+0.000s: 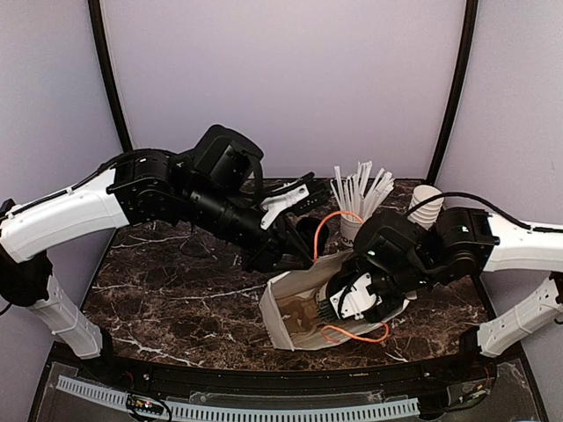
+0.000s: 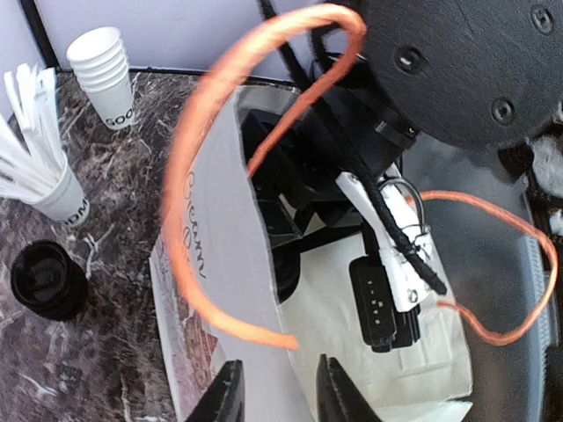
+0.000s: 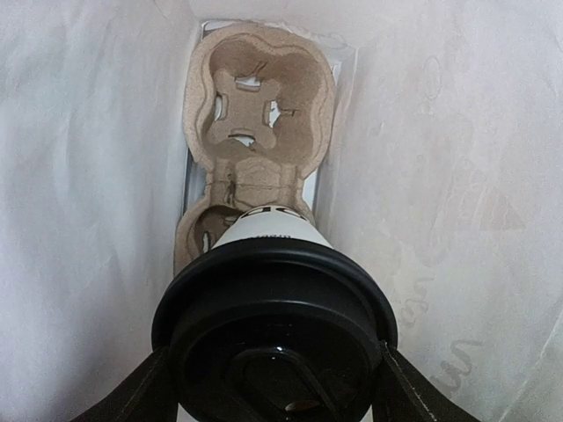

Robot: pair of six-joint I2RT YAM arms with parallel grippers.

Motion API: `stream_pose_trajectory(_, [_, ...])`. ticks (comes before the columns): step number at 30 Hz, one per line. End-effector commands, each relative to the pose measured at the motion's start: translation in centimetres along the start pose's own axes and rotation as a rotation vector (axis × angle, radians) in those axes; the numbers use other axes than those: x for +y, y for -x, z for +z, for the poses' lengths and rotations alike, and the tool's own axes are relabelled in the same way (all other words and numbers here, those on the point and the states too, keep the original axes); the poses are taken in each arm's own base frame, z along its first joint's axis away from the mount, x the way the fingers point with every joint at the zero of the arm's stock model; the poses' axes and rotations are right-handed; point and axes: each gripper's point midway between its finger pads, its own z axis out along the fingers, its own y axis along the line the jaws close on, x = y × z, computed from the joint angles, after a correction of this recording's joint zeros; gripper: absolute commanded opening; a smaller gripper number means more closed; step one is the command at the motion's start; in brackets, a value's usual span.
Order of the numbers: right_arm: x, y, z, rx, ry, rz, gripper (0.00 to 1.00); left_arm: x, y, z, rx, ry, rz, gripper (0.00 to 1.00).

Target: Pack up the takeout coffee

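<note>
**Coffee held inside the bag, above the carrier**

The right gripper (image 3: 273,369) clamps the black dome lid of the coffee (image 3: 273,308) inside the white paper bag (image 2: 220,264). The cup hangs over the near cell of a pulp carrier (image 3: 264,97) on the bag's floor; whether it touches cannot be told. Its dark lettering is cut off and unreadable. The bag's wall bears faint cursive print, also illegible, and its orange handles (image 2: 211,132) loop over the mouth. The left gripper (image 2: 281,391) sits at the bag's rim, fingers narrowly apart astride the wall; I cannot tell if they pinch it. Beyond the bag stand a cup stack (image 2: 104,70) printed roughly "OO", a stick cup (image 2: 60,195) showing "DM", and a black lid (image 2: 48,280). The table (image 1: 176,290) is dark, white-veined marble; the walls (image 1: 290,79) are pale lilac.
</note>
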Motion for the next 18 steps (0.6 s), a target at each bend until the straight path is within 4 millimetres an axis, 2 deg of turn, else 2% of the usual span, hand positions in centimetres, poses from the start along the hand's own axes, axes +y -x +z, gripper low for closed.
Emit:
stream_pose_trajectory(1, [0.1, 0.4, -0.4, -0.042, -0.041, 0.003, 0.7, -1.0, 1.5, -0.4, -0.066, -0.036, 0.127, 0.36])
stream_pose_trajectory(2, [0.2, 0.2, -0.4, -0.04, -0.044, -0.002, 0.7, -0.9, 1.7, -0.6, -0.075, -0.032, 0.137, 0.44])
stream_pose_trajectory(5, [0.8, -0.1, -0.2, -0.032, -0.033, -0.024, 0.69, -0.9, 2.7, -1.9, -0.135, -0.007, 0.196, 0.56])
stream_pose_trajectory(9, [1.5, -0.6, -0.5, -0.044, -0.049, -0.084, 0.7, 0.4, 3.9, -4.2, -0.24, 0.032, 0.22, 0.61])
stream_pose_trajectory(10, [1.6, -0.8, -0.4, -0.039, -0.052, -0.095, 0.7, 1.4, 4.0, -4.8, -0.278, 0.03, 0.193, 0.61])
stream_pose_trajectory(11, [1.7, -1.0, -0.4, -0.031, -0.053, -0.104, 0.7, 1.6, 3.9, -5.0, -0.296, 0.0, 0.176, 0.61])
stream_pose_trajectory(12, [1.8, -1.1, -0.3, -0.02, -0.051, -0.11, 0.7, 3.5, 3.6, -5.3, -0.319, 0.019, 0.13, 0.61])
stream_pose_trajectory(13, [1.8, -1.3, -0.3, -0.012, -0.052, -0.116, 0.7, 3.9, 3.3, -5.3, -0.331, 0.002, 0.114, 0.61])
stream_pose_trajectory(14, [1.7, -1.3, -0.3, -0.008, -0.057, -0.121, 0.7, 5.7, 2.6, -5.2, -0.337, 0.025, 0.081, 0.61])
stream_pose_trajectory(15, [1.6, -1.4, -0.2, -0.002, -0.063, -0.128, 0.7, 6.0, 2.3, -5.1, -0.341, 0.016, 0.073, 0.61])
stream_pose_trajectory(18, [1.2, -1.4, 0.0, 0.008, -0.089, -0.15, 0.7, 8.9, 0.5, -4.3, -0.329, 0.03, 0.018, 0.6])
